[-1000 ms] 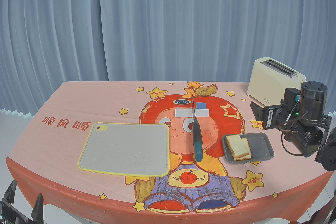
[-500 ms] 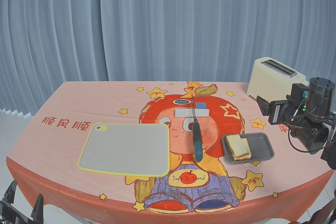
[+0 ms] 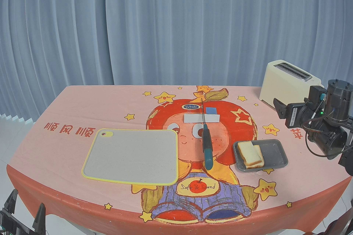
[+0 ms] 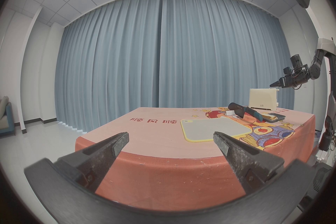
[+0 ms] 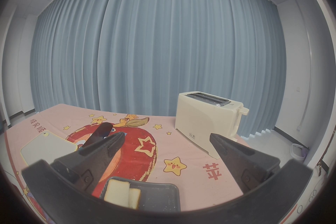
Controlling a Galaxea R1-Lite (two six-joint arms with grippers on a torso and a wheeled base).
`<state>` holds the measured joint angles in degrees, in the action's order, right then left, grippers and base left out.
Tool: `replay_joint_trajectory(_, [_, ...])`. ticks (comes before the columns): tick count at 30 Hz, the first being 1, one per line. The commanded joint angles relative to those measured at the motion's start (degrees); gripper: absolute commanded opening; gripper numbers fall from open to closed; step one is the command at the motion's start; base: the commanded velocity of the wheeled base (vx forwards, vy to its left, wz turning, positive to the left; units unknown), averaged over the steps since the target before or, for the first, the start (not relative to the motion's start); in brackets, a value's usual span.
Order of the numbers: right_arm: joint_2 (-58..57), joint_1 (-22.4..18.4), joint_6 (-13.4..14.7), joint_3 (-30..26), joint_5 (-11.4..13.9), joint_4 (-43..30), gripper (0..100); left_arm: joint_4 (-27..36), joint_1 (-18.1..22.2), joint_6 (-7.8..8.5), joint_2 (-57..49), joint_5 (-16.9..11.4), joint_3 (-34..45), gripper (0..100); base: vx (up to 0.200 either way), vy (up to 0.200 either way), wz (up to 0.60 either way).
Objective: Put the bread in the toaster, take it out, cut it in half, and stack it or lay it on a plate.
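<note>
The bread [image 3: 251, 154], pale slices lying overlapped, rests at the left end of a grey tray [image 3: 275, 155] on the table's right side. Behind it, at the far right, stands the cream toaster [image 3: 290, 83] with empty slots. My right gripper [image 3: 280, 109] hovers open and empty above the table between tray and toaster. In the right wrist view the bread [image 5: 120, 193] and the tray [image 5: 159, 196] lie below my gripper [image 5: 167, 144], with the toaster [image 5: 206, 116] ahead. My left gripper [image 4: 171, 140] is open, low off the table's front left corner.
A blue-handled knife [image 3: 207, 140] lies in the middle of the table, left of the tray. A grey cutting board [image 3: 132, 156] with a yellow rim lies front left. A pink printed cloth [image 3: 92, 107] covers the table, and a blue curtain hangs behind.
My right arm has drawn back to the right and slightly up, away from the tray and closer to the toaster. Bread, knife and board have not moved.
</note>
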<state>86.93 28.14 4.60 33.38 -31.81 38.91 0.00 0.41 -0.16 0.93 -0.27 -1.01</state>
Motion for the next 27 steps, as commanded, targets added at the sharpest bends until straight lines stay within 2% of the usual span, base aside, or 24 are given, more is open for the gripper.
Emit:
replay_joint_trajectory(1, [0.17,-0.63,-0.03,0.02,0.08,0.02,100,0.0,0.02,-0.02,-0.93,0.0,1.01,100,0.0,0.0,0.0])
replay_joint_trajectory(15, [-0.45,-0.89,-0.29,0.46,-0.01,0.02,100,0.0,0.02,-0.02,-0.93,0.0,1.01,100,0.0,0.0,0.0])
replay_joint_trajectory(20, [-2.2,-2.3,-0.73,-2.09,-0.01,0.02,100,0.0,0.02,-0.02,-0.93,0.0,1.01,100,0.0,0.0,0.0])
replay_joint_trajectory(27, [-4.14,-4.49,-0.9,-2.62,0.08,0.02,100,0.0,0.02,-0.02,-0.93,0.0,1.01,100,0.0,0.0,0.0])
